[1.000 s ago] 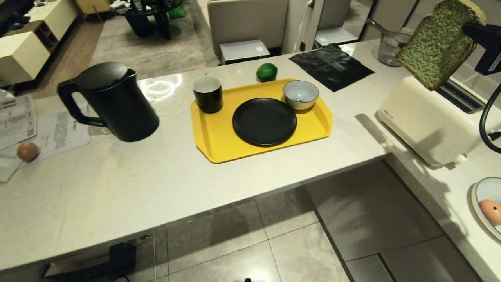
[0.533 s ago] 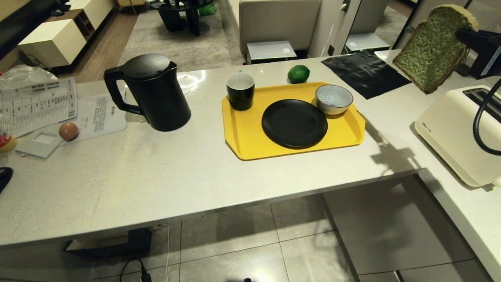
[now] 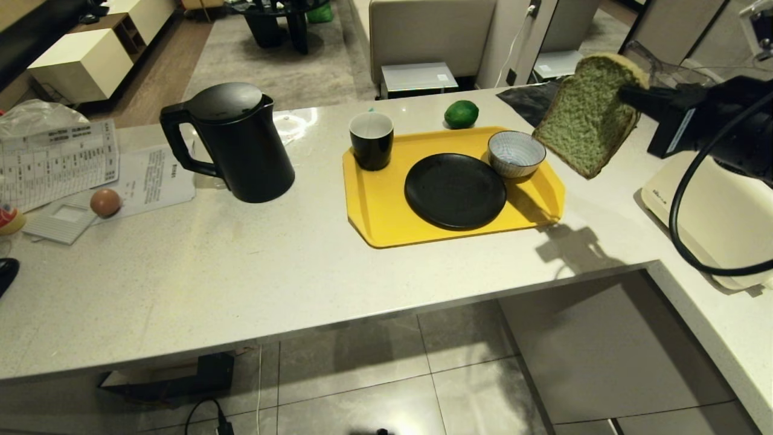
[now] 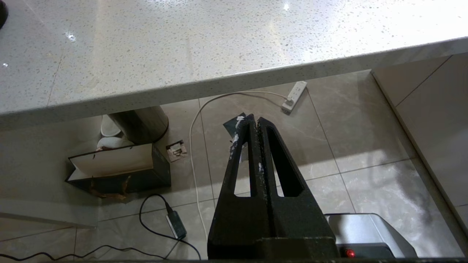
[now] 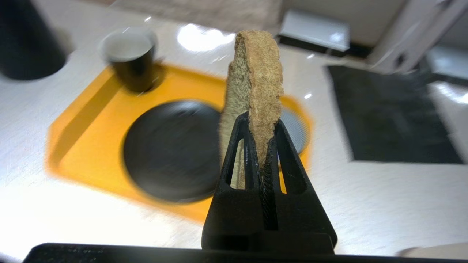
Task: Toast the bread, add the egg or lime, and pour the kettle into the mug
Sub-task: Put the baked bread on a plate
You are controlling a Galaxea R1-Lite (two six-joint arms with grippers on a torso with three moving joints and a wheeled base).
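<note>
We hold the bread (image 3: 584,118) in our right gripper (image 3: 627,96), whose jaws are clamped on the crust at one edge of the slice; the slice hangs tilted in the air above the counter (image 3: 241,272), just off the right end of the yellow tray (image 3: 374,211), touching nothing below it. Our left gripper (image 4: 253,122) is parked below the counter's front edge, above the floor tiles, with its jaws pressed together and empty. On the tray, the mug (image 3: 371,140) stands in the far left corner, the black plate (image 3: 455,190) lies in the middle, and the striped bowl (image 3: 516,153) sits in the far right corner. The lime (image 3: 461,113) rests on the counter just beyond the tray's far edge. The kettle (image 3: 232,145) stands upright on the counter to the left of the tray, handle pointing left. The cream toaster (image 3: 712,211) sits at the counter's right side, partly hidden by our right arm.
</note>
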